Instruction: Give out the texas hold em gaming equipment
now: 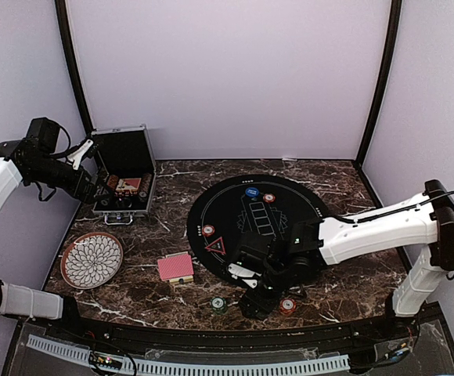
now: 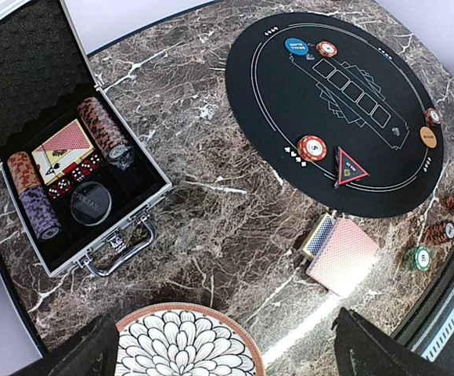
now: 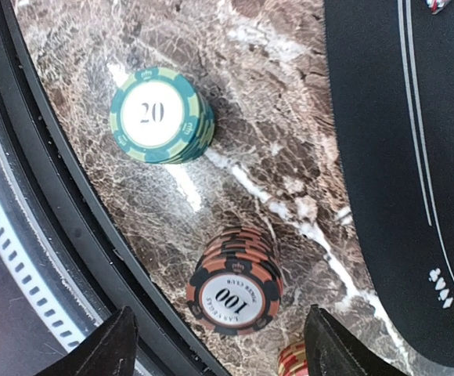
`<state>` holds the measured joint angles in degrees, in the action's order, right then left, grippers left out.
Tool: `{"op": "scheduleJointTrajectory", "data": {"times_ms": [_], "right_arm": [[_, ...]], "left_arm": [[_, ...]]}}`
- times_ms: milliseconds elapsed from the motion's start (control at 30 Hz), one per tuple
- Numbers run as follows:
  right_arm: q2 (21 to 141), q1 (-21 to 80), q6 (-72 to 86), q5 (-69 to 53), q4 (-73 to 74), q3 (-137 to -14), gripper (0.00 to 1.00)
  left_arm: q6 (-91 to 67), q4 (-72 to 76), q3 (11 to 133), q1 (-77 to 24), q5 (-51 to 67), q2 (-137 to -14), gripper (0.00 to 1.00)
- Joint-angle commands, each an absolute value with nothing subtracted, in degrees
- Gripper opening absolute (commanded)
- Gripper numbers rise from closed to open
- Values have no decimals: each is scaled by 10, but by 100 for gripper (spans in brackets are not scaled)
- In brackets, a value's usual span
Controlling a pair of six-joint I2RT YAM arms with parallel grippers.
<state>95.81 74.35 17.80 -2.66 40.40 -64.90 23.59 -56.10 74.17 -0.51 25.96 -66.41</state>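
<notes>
We found the right gripper [image 3: 221, 325] low over a stack of black-and-orange chips [image 3: 235, 283]. Its fingers were spread clear of the stack on both sides and gripped nothing. A green stack [image 3: 162, 116] stood near it on the marble table [image 3: 274, 157]. The left gripper [image 2: 227, 333] was wide open and empty. The red-backed cards [image 2: 343, 254] lay just beside the black mat [image 2: 368, 180].

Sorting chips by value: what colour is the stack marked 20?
That stack is green with pale stripes; clearest in right wrist view.
</notes>
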Motion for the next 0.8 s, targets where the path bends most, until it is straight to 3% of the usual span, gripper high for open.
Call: {"op": "scheduleJointTrajectory", "data": {"times_ms": [0,533,767], "right_arm": [[975,748,162,-28,392,-661,72],[999,748,157,-24,370,-655,58],[996,748,157,-16,367,-658,41]], "left_arm": [[244,-577,760,-2,266,-658,99],[249,-587,768,-2,260,-652,99],[250,-588,770,-2,259,-653,99]]}}
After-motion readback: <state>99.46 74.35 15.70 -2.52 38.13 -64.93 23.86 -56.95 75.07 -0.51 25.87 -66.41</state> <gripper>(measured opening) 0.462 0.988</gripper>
